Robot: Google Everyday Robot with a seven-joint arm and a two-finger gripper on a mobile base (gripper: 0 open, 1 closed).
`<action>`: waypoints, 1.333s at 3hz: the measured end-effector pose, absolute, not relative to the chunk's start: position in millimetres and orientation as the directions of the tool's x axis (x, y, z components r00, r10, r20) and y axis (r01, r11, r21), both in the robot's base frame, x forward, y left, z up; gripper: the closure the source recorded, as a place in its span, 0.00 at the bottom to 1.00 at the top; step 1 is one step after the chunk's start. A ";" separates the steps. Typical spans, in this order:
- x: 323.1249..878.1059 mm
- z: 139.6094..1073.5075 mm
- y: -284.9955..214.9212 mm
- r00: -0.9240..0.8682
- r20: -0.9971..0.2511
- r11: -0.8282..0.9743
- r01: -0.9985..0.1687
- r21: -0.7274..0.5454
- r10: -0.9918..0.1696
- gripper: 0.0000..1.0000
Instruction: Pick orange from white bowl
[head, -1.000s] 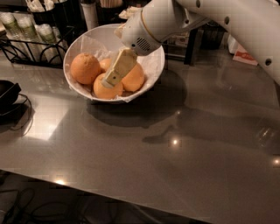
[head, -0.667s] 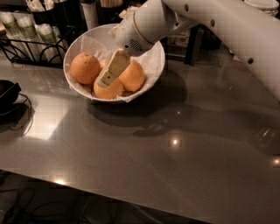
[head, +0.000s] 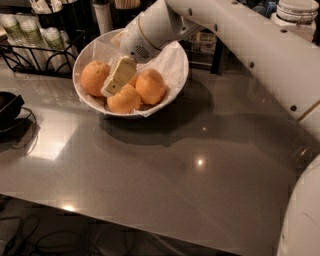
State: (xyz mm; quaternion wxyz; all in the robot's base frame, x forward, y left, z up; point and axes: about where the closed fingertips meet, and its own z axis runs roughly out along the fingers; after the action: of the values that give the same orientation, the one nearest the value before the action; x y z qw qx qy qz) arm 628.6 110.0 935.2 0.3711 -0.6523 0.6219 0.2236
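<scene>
The gripper (head: 118, 76) is down inside the white bowl (head: 181, 61), its pale pad lying among the fruit. It is spread wide, not closed on anything. The orange (head: 93, 77), the roundest one, sits at the bowl's left side, touching the gripper's left face. A front orange (head: 124, 100) lies just under the gripper's tip and a right orange (head: 151, 86) is just beside it, with a sliver of another showing between them. The white arm (head: 240, 35) comes in from the right, passing over the bowl's far rim.

The bowl stands near the worktop's (head: 175, 175) far left corner. A black wire rack (head: 30, 56) of cups stands just behind and to the left of it, along the far edge. A black object (head: 7, 107) with a cable (head: 25, 131) sits at the left edge. From the bowl toward the near edge and the right, the grey surface lies bare.

Crinkled white paper (head: 169, 56) lines the bowl. A lidded jar (head: 299, 12) stands past the far right corner.
</scene>
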 end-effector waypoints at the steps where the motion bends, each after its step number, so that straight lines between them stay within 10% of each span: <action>1: 634.5 930.0 114.5 0.126 -0.748 0.046 -0.978 -0.205 -0.651 0.14; 2: 637.5 924.5 119.1 0.121 -0.743 0.040 -0.980 -0.195 -0.658 0.31; 4: 631.5 913.1 136.1 0.115 -0.748 0.000 -0.988 -0.152 -0.654 0.29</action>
State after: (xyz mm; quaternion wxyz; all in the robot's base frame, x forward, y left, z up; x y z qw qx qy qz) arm 631.5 136.1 913.1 0.3423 -0.6634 0.6188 0.2445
